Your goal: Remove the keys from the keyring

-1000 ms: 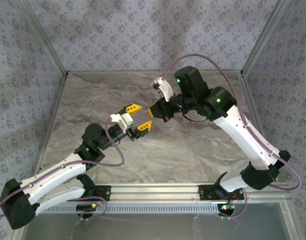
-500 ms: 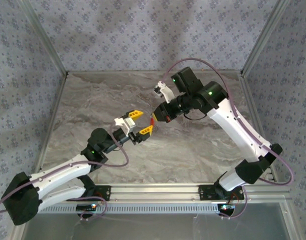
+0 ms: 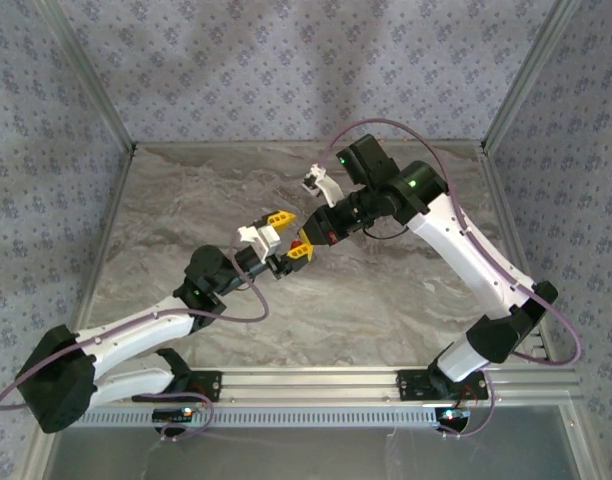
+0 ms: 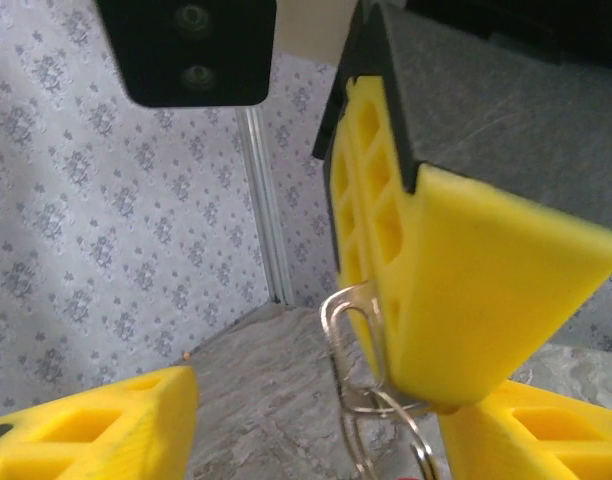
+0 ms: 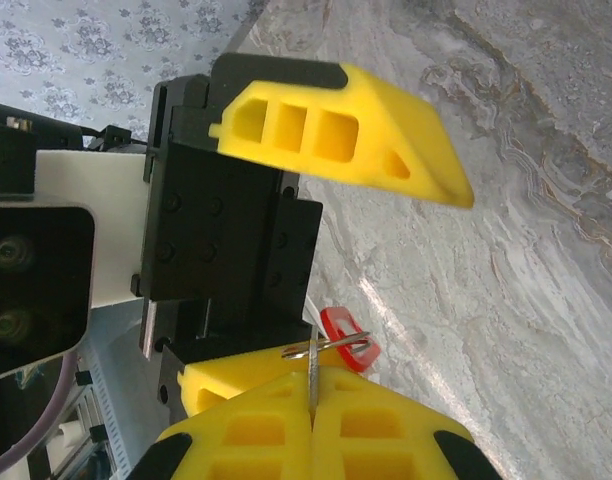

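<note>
Right pincer (image 3: 310, 236) and left pincer (image 3: 289, 235) meet above the table (image 3: 166, 200) centre, with the keyring (image 3: 304, 239) between them. Left wrist: left pincer (image 4: 316, 440) stands wide, steel loops (image 4: 351, 335) at its 12 o'clock. Right wrist: right pincer (image 5: 311, 445) is clamped on the keyring (image 5: 346, 340), red tag at 12 o'clock. Risk, I think: the wide jaws close on the other yellow finger (image 4: 456, 290) and drag the ring from its thin pinch.

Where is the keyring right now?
In the top view the keyring hangs over the middle of the table, pinched in the shut right end effector and lying inside the open left end effector.
</note>
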Available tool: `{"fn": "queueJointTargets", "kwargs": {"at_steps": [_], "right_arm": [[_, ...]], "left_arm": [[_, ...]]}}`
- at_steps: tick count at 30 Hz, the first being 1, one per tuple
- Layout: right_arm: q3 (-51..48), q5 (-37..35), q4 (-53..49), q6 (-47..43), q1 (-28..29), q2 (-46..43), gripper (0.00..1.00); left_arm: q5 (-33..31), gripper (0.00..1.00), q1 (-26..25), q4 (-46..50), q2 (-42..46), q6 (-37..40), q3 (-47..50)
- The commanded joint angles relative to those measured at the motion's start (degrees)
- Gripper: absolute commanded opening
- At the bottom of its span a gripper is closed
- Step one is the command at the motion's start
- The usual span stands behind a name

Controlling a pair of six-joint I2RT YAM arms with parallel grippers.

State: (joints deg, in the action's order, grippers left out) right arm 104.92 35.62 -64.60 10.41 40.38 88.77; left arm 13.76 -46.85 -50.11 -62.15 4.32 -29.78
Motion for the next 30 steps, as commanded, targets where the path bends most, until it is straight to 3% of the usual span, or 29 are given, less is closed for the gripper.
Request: {"fn": "queueJointTargets", "kwargs": {"at_steps": [1, 6, 15, 26, 28, 30], "right_arm": [[0.09, 1.95, 0.12, 1.27, -0.15, -1.01, 0.0], [0.37, 2.57, 0.47, 1.41, -0.28, -1.39, 0.0], [0.57, 2.7, 1.01, 1.8, -0.96, -2.18, 0.0], [0.05, 3.45, 1.99, 2.5, -1.53, -2.9, 0.0], [0.1, 3.49, 2.1, 2.63, -1.53, -2.99, 0.0], [0.13, 3.5, 2.11, 2.59, -1.53, -3.08, 0.0]], "left_arm": [[2.62, 0.62, 0.42, -2.97, -0.86, 0.79, -2.68], [3.5, 0.58, 0.41, -2.89, -1.8, 0.58, -3.26], [4.36, 0.37, 0.42, -2.62, -2.47, 0.69, -3.88], [3.4, 0.34, 0.48, -3.64, -2.51, 0.78, -3.44], [3.32, 0.26, 0.53, -3.98, -2.54, 0.98, -3.44], [2.95, 0.25, 0.6, -4.67, -2.79, 0.83, -3.35]]}}
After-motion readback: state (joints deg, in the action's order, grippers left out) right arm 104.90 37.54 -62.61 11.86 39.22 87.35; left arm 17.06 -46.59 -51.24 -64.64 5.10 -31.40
